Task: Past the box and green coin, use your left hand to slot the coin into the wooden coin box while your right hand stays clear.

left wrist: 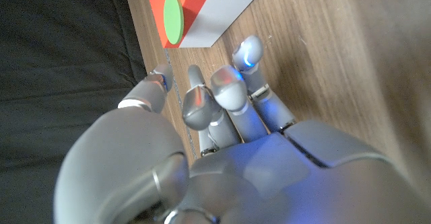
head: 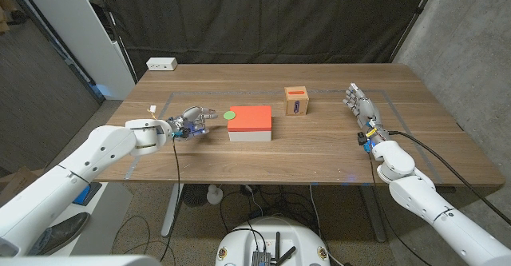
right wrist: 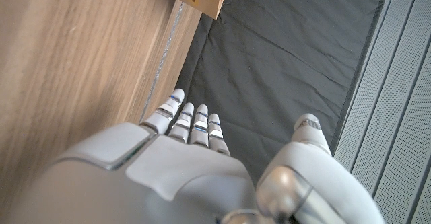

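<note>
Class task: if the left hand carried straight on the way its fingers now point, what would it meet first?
Probably the red-topped box, near the end bearing the green coin; the left hand points at it, though height is unclear.

We see the box [head: 250,124] near the middle of the table [head: 319,150], with the coin [head: 231,115] lying on its far left corner. The wooden coin box [head: 297,101] stands farther back and to the right of it, apart. Our left hand [head: 192,121] sits just left of the box; our right hand [head: 361,105] is well off to the right. A small power strip [head: 161,63] lies at the far left corner.
</note>
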### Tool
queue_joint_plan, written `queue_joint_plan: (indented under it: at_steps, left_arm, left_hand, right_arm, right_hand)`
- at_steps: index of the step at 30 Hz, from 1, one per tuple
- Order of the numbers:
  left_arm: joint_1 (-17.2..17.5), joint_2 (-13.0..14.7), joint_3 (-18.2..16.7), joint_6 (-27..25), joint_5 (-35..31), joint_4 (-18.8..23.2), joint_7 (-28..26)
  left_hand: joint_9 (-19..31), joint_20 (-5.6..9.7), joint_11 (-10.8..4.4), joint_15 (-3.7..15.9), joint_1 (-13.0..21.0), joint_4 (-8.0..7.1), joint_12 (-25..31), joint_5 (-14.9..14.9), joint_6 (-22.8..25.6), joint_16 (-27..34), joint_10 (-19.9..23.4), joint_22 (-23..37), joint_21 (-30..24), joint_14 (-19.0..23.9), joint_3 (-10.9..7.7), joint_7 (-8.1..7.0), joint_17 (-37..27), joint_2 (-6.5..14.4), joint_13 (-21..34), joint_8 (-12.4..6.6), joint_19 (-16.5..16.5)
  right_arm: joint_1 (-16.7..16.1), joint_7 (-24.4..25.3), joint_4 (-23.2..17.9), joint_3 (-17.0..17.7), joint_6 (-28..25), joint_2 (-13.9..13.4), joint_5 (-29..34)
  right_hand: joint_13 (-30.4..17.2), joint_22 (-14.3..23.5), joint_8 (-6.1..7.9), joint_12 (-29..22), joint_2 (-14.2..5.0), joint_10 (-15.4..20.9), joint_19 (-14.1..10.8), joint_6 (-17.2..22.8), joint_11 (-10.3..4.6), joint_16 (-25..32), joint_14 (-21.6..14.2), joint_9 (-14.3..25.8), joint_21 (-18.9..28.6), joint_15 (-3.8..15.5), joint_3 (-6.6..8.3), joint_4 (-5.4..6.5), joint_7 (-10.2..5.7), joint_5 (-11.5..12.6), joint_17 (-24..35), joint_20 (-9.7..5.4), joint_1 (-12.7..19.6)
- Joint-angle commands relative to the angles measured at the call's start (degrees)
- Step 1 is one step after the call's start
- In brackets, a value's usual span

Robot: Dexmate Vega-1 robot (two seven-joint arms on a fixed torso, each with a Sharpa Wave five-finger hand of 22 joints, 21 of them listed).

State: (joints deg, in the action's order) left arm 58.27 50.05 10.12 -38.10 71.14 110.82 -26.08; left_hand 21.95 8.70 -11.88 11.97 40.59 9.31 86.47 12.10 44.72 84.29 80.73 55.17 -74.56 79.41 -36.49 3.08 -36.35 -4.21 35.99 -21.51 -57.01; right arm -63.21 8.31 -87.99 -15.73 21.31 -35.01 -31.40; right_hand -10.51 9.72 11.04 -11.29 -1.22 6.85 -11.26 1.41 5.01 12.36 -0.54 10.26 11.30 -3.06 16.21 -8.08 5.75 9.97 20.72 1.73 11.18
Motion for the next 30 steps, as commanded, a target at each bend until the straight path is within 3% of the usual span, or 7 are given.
queue_joint_plan:
  at_steps: [1,9,15,18,25,30]
  left_arm:
    - [-1.07,0.64,-1.11,-4.89,8.50,1.41,-8.50]
    - [-1.66,2.03,-1.29,-6.78,13.41,3.50,-18.05]
    - [-2.81,4.44,-0.61,-8.37,16.40,3.63,-19.87]
    - [-4.73,6.32,0.58,-10.42,17.43,2.10,-16.97]
    - [-9.83,9.31,4.40,-13.35,14.76,-3.00,-2.10]
    - [-11.53,10.04,4.86,-15.09,15.31,-4.05,0.09]
  left_hand:
    - [0.37,3.37,-0.03,0.01,-0.29,0.17,0.36,0.22,0.24,-0.19,0.35,-0.54,0.06,0.09,0.34,0.09,-0.09,0.61,0.10,-0.61,0.00]
    - [2.13,3.42,0.18,-0.02,0.95,0.80,-0.14,0.17,3.48,-0.64,0.91,-3.75,0.80,0.26,0.76,-2.13,0.96,0.23,-2.26,-3.51,-0.43]
    - [3.50,3.39,0.11,-0.01,1.32,0.55,0.86,-0.19,1.86,-0.45,0.57,-4.86,0.73,0.61,1.63,-2.02,1.25,-0.68,-1.99,-4.20,-0.71]
    - [3.34,3.41,0.10,-0.03,1.40,0.52,1.50,-0.37,0.28,0.03,0.77,-5.63,0.69,0.82,2.16,-1.93,0.83,-1.22,-1.52,-3.78,-1.11]
    - [2.68,3.48,-0.01,-0.03,1.60,0.23,1.52,-0.51,-2.62,0.16,0.25,-8.02,1.30,0.41,2.85,-0.46,0.44,-1.18,-1.03,-2.81,-0.97]
    - [2.47,3.48,-0.02,-0.01,1.55,0.08,1.17,-0.54,-3.30,-0.18,-0.02,-9.71,1.76,-0.04,3.15,0.00,0.43,-0.82,-0.86,-2.67,-0.92]
  right_arm:
    - [0.36,-0.31,1.42,-0.50,-0.55,0.48,-0.65]
    - [0.35,-0.88,1.48,-0.68,-0.42,0.08,-0.58]
    - [0.36,-0.96,1.35,-0.85,-0.29,0.21,-0.63]
    - [0.23,-0.60,0.86,-0.95,-0.37,0.14,-0.25]
    - [-0.18,0.56,-0.29,-1.32,-0.70,0.09,0.93]
    - [-0.94,1.87,-1.48,-1.29,-1.55,-0.24,1.66]
  right_hand:
    - [-0.30,0.29,0.22,-0.36,-0.05,0.49,-0.69,0.46,0.18,0.46,-0.21,0.24,0.13,-0.04,0.15,-0.28,0.20,0.12,0.05,0.16,0.66]
    - [-0.31,0.29,0.21,-0.33,-0.10,0.54,-0.76,0.49,0.11,0.47,-0.26,0.24,0.14,-0.21,0.17,-0.30,0.17,0.12,0.00,0.20,0.73]
    - [-0.32,0.29,0.22,-0.34,-0.12,0.68,-0.75,0.57,0.20,0.45,-0.25,0.25,0.11,-0.16,0.18,-0.31,0.17,0.13,-0.05,0.25,0.78]
    - [-0.32,0.29,0.23,-0.35,-0.13,0.76,-0.73,0.59,0.18,0.45,-0.26,0.25,0.10,-0.11,0.19,-0.32,0.20,0.13,-0.06,0.27,0.80]
    - [-0.33,0.29,0.23,-0.35,-0.14,0.84,-0.69,0.66,0.11,0.44,-0.26,0.25,0.07,-0.09,0.20,-0.34,0.25,0.13,-0.10,0.29,0.86]
    - [-0.33,0.30,0.23,-0.32,-0.14,0.87,-0.68,0.69,0.05,0.44,-0.29,0.25,0.05,-0.13,0.21,-0.35,0.23,0.14,-0.14,0.30,0.91]
